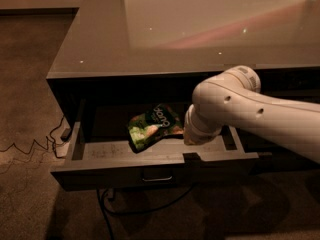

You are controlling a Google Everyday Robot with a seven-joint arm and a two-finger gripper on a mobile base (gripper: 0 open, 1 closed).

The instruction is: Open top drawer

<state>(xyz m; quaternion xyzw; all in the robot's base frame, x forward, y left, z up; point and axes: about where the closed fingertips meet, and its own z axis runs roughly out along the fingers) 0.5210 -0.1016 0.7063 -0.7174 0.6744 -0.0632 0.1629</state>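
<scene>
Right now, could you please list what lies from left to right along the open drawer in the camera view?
Floor cable → drawer left wall → snack bag → gripper, dipped inside the drawer under the white arm.

White lettering on the green snack bag (pixel 152 129) is too indistinct to read; the hand (pixel 192 141) hangs just beside it inside the top drawer (pixel 110 171).

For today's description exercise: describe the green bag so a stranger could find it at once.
Find the grey table, then its pulled-out top drawer. On the drawer floor lies a crumpled green snack bag, right beside the robot's gripper; it is the only colourful thing inside.
</scene>
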